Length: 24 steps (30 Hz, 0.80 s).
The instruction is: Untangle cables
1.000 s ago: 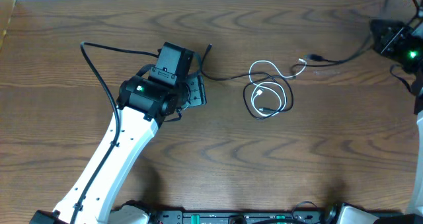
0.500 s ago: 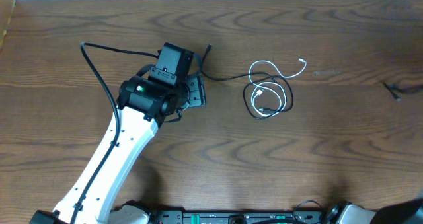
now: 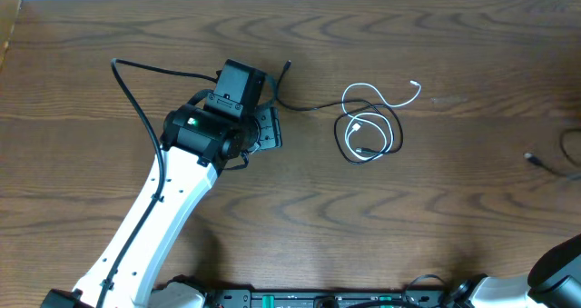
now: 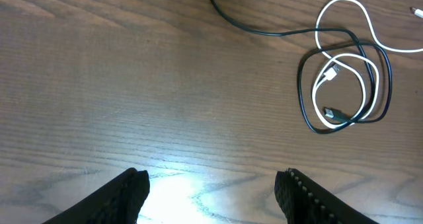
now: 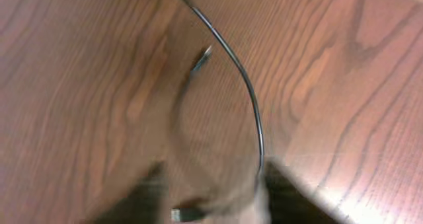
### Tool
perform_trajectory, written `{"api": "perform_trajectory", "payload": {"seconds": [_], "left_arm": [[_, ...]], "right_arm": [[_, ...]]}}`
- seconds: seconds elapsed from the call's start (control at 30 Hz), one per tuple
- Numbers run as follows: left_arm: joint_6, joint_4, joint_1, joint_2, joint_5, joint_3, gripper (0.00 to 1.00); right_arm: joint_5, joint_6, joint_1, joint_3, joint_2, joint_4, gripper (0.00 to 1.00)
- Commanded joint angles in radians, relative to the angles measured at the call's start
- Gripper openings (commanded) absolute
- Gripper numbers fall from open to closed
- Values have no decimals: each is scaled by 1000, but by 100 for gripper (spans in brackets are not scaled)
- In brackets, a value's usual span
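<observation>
Sitting at table (image 3: 436, 235) centre: tangled cables (image 3: 369, 131). Left gripper (image 4: 211, 183) jaws apart, empty. Black cable (image 5: 254, 112) near right edge; right gripper (image 5: 215, 196) blurred, can't tell.

No writing, brand, number or sign can be read in any view. The black housing (image 3: 240, 85) on the left arm bears no legible marking, only a small green light (image 3: 192, 121) glowing nearby; the cables (image 3: 361, 124) and the wood-grain tabletop (image 3: 436, 217) show no lettering that can be made out
</observation>
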State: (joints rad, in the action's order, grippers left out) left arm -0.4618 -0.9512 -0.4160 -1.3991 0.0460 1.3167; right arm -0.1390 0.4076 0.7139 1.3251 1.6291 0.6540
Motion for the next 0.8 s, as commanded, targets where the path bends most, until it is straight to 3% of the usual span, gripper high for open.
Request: {"api": "perform_trajectory", "payload": {"seconds": [0.0,0.3,0.4,0.57,0.77], "left_arm": [[20,-6,0,-5,-12,0,67],[20,-6,0,-5,-12,0,67],[20,-6,0,-5,-12,0,67],[20,-6,0,-5,-12,0,67],[21,-6,0,-5,-13,0,67]], "right_arm": [[87,3,2,6,-5,6,78],[121,3,3,6,-5,63,96],[161,4,2,6,-5,71,93],[353,3,-3,6,-5,38,78],[567,-113,-87,6,-5,39,89]]}}
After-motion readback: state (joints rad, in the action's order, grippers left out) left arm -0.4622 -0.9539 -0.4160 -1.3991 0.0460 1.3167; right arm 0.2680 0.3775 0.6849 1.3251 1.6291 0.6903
